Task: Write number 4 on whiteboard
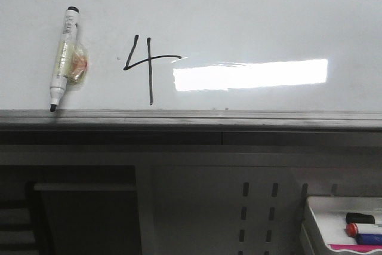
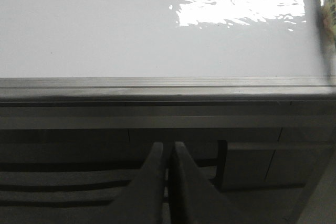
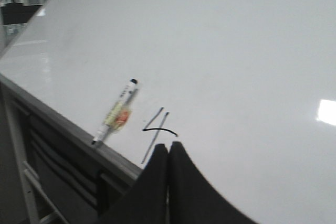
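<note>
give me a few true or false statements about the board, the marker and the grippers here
1. A black number 4 is drawn on the whiteboard. True.
2. The right gripper holds the marker. False: its fingers are closed together on nothing, and the marker leans on the board, tip down on the rail.
3. The marker stands left of the 4 in the front view. True.
4. The left gripper is wide open. False: its fingers are closed together.
5. The marker's cap is on. False: the tip is bare.

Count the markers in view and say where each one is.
4: one marker leaning on the whiteboard left of the number 4; three in the tray at lower right; others may be hidden.
</note>
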Robot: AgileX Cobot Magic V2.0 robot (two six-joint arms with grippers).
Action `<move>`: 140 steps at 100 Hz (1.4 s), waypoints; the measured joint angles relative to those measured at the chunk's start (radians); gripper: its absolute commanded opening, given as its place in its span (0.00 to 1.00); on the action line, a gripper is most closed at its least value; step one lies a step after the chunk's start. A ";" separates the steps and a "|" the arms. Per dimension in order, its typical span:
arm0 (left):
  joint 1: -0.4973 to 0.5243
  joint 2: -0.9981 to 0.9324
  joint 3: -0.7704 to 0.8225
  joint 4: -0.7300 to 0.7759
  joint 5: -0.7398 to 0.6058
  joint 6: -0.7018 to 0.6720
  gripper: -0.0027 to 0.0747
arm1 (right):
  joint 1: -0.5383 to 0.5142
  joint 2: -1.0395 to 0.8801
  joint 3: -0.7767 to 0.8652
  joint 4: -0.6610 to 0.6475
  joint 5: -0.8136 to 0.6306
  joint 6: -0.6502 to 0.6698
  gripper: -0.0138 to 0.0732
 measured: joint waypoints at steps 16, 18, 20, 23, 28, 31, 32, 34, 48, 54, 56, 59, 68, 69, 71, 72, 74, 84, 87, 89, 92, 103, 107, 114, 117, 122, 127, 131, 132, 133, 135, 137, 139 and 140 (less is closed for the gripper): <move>0.000 0.000 0.000 0.000 0.000 0.000 0.01 | -0.198 0.000 0.000 -0.087 0.012 0.096 0.08; 0.000 0.000 0.000 0.000 0.000 0.000 0.01 | -0.227 0.000 0.000 -0.095 0.012 0.101 0.08; 0.000 0.000 0.000 0.000 0.000 0.000 0.01 | -0.256 -0.002 0.000 -0.101 0.012 0.103 0.08; 0.000 0.000 0.000 0.000 0.000 0.000 0.01 | -0.296 -0.003 0.004 -0.111 0.012 0.105 0.08; 0.000 0.000 0.000 0.000 0.000 0.000 0.01 | -0.363 -0.017 0.018 -0.118 0.009 0.108 0.08; 0.000 0.000 0.000 0.000 0.000 0.000 0.01 | -0.400 -0.028 0.029 -0.120 0.008 0.108 0.08; 0.000 0.000 0.000 0.000 0.000 0.000 0.01 | -0.418 -0.035 0.035 -0.123 0.008 0.108 0.08; 0.000 0.000 0.000 0.000 0.000 0.000 0.01 | -0.445 -0.043 0.043 -0.122 0.006 0.108 0.08; 0.000 0.000 0.000 0.000 0.000 0.000 0.01 | -0.609 -0.180 0.151 -0.126 0.007 0.114 0.08; 0.000 0.000 0.000 0.000 0.000 0.000 0.01 | -0.660 -0.260 0.208 -0.128 0.017 0.114 0.08; 0.000 0.000 0.000 0.000 0.000 0.000 0.01 | -0.676 -0.285 0.227 -0.128 0.023 0.114 0.08; 0.000 0.000 0.000 0.000 0.000 0.000 0.01 | -0.695 -0.314 0.251 -0.128 0.032 0.114 0.08; 0.000 0.000 0.000 0.000 0.000 0.000 0.01 | -0.736 -0.354 0.319 -0.129 0.074 0.114 0.08; 0.000 0.000 0.000 0.000 0.000 0.000 0.01 | -0.740 -0.354 0.323 -0.129 0.081 0.114 0.08; 0.000 0.000 0.000 0.000 0.002 0.000 0.01 | -0.745 -0.356 0.335 -0.129 0.095 0.114 0.08; 0.000 0.000 0.000 0.000 0.002 0.000 0.01 | -0.746 -0.356 0.341 -0.129 0.099 0.114 0.08; 0.000 0.000 0.000 0.000 0.002 0.000 0.01 | -0.748 -0.358 0.345 -0.129 0.113 0.114 0.08; 0.000 0.000 0.000 0.000 0.002 0.000 0.01 | -0.751 -0.358 0.345 -0.127 0.182 0.114 0.08; 0.000 0.000 0.000 0.000 0.002 0.000 0.01 | -0.751 -0.358 0.345 -0.125 0.206 0.114 0.08; 0.000 0.000 0.000 0.000 0.002 0.000 0.01 | -0.751 -0.358 0.345 -0.126 0.222 0.114 0.08; 0.000 0.000 0.000 0.000 0.002 0.000 0.01 | -0.751 -0.358 0.345 -0.125 0.247 0.114 0.08; 0.000 0.000 0.000 0.000 0.002 0.000 0.01 | -0.752 -0.358 0.345 -0.123 0.296 0.114 0.08; 0.000 0.000 0.000 0.000 0.002 0.000 0.01 | -0.752 -0.358 0.344 -0.123 0.299 0.114 0.08; 0.000 0.000 0.000 0.000 0.002 0.000 0.01 | -0.752 -0.358 0.344 -0.123 0.301 0.114 0.08; 0.000 0.000 0.000 0.000 0.002 0.000 0.01 | -0.752 -0.358 0.344 -0.123 0.301 0.114 0.08; 0.000 0.000 0.000 0.000 0.002 0.000 0.01 | -0.752 -0.358 0.344 -0.123 0.303 0.114 0.08; 0.000 0.000 0.000 0.000 0.002 0.000 0.01 | -0.752 -0.358 0.344 -0.123 0.303 0.114 0.08; 0.000 0.000 0.000 0.000 0.002 0.000 0.01 | -0.752 -0.358 0.342 -0.123 0.305 0.114 0.08; 0.000 0.000 0.000 0.000 0.002 0.000 0.01 | -0.752 -0.358 0.342 -0.123 0.305 0.114 0.08; 0.000 0.000 0.000 0.000 0.002 0.000 0.01 | -0.752 -0.358 0.342 -0.123 0.305 0.114 0.08; 0.000 0.000 0.000 0.000 0.002 0.000 0.01 | -0.752 -0.358 0.342 -0.123 0.305 0.114 0.08; 0.000 0.000 0.000 0.000 0.002 0.000 0.01 | -0.752 -0.358 0.342 -0.123 0.305 0.114 0.08; 0.000 0.000 0.000 0.000 0.002 0.000 0.01 | -0.752 -0.358 0.342 -0.123 0.305 0.114 0.08; 0.000 0.000 0.000 0.000 0.002 0.000 0.01 | -0.752 -0.358 0.342 -0.123 0.305 0.114 0.08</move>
